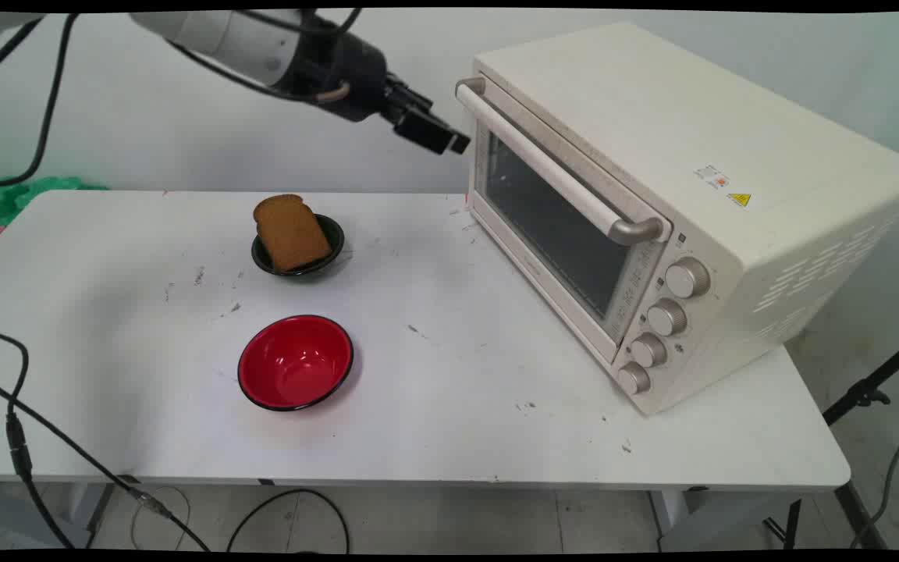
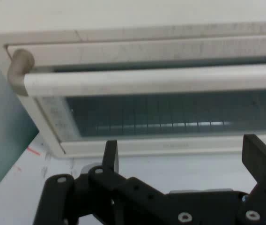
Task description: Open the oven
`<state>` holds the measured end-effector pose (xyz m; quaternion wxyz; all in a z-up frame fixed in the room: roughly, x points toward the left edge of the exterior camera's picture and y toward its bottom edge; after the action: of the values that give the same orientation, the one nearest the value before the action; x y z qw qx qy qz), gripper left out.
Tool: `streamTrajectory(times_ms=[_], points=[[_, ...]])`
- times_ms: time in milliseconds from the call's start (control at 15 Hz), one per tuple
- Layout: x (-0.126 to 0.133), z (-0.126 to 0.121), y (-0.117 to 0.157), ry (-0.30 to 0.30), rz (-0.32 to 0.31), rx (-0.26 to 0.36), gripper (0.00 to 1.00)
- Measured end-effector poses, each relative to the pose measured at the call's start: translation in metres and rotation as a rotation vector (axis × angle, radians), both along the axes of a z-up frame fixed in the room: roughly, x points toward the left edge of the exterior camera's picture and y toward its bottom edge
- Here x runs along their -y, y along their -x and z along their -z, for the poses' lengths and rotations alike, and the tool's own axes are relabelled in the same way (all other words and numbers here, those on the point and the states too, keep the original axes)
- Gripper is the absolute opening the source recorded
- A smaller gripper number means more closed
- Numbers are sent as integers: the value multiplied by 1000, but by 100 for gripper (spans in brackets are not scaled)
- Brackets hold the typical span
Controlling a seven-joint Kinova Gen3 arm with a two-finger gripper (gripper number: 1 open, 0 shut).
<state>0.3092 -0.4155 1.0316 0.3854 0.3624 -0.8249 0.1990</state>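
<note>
My gripper (image 1: 449,139) hangs in the air just left of the cream toaster oven (image 1: 684,203), level with the far end of its door handle (image 1: 551,168). Its fingers are open and empty. In the hand view the gripper (image 2: 182,154) faces the shut oven door (image 2: 161,117), with the handle (image 2: 151,80) running across above the fingertips (image 2: 110,152). Below and to the left on the table, a slice of brown bread (image 1: 290,232) leans in a small black bowl (image 1: 299,251). An empty red bowl (image 1: 296,363) sits nearer the front.
The oven stands on the right side of the white table (image 1: 434,406), with several knobs (image 1: 666,316) at its near end. Black cables (image 1: 20,445) hang at the left front edge. Green and red items (image 1: 5,199) lie beyond the table's far left corner.
</note>
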Motion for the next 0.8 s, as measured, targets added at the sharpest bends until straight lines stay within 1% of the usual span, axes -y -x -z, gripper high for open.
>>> streamTrajectory(times_ms=[467,800], points=[[20,-14,32,7,-41,-35,100],[27,-19,46,9,-52,-47,100]])
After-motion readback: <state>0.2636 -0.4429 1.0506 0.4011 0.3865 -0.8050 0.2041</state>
